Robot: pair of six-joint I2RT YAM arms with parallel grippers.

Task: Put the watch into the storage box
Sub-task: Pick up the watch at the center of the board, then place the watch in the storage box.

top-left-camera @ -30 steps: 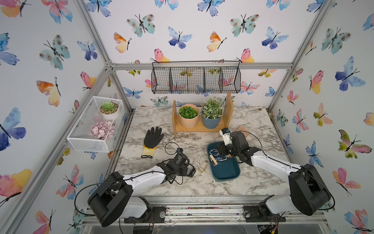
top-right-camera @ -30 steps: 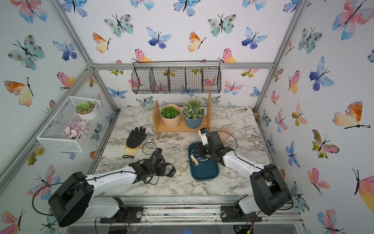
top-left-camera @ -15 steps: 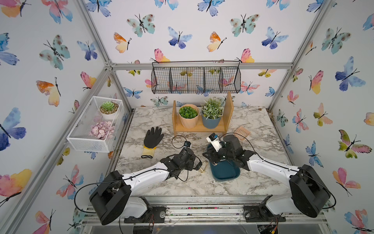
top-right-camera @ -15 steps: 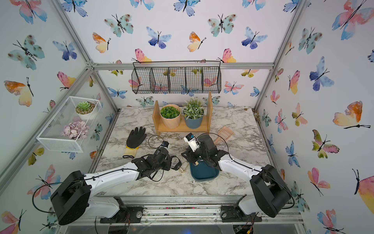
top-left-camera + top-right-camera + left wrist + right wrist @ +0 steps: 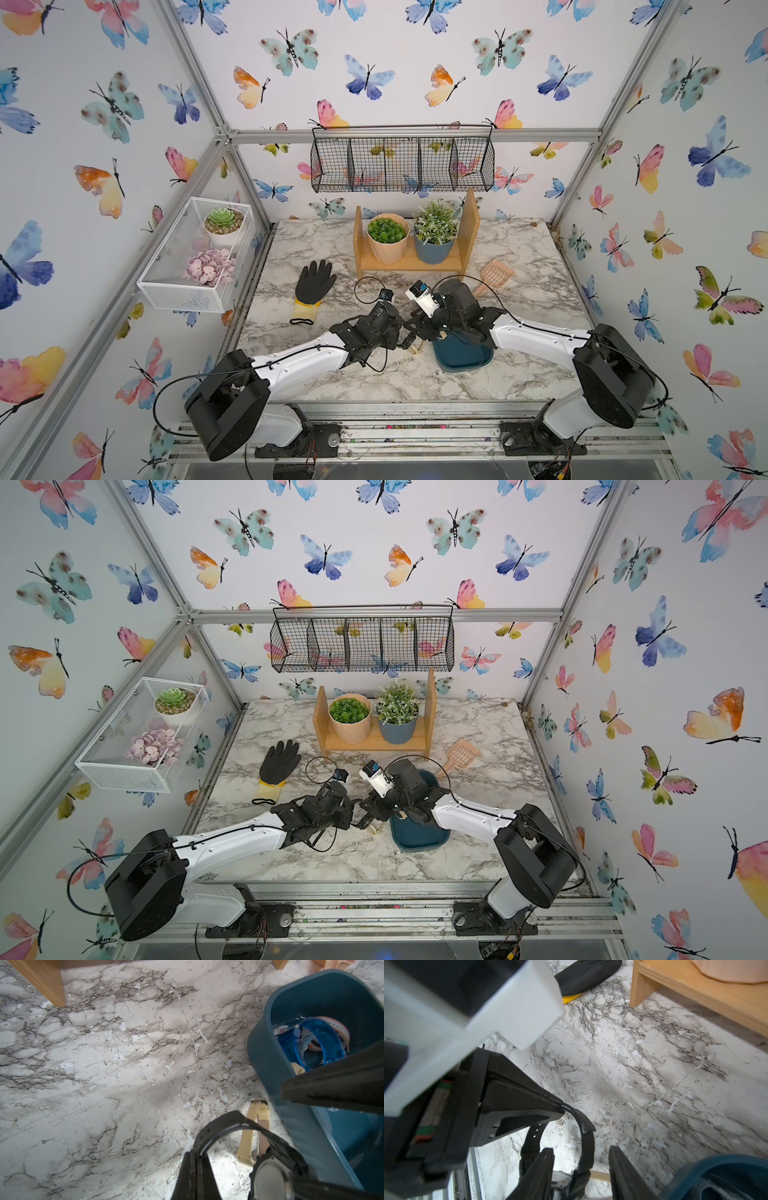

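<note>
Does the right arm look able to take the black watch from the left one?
Likely yes: the right gripper is open astride the black watch, which the left gripper pinches; nothing stands between.

The surface (image 5: 104, 1084) is white marble with grey-brown veins. At the right of the left wrist view, the storage box (image 5: 261, 1043) is dark teal-blue. Inside it are a clear blue watch (image 5: 289, 1042) and a pink-and-white strap (image 5: 340, 1026). At the bottom, the watch (image 5: 268, 1176) has a black band and a dull silver back, and the cream strap (image 5: 247, 1142) lies beside it. In a top view, the glove (image 5: 315, 279) is black with a yellow cuff. The shelf (image 5: 409, 262) is pale wood, and the walls (image 5: 415, 50) are white with pastel butterflies.
</note>
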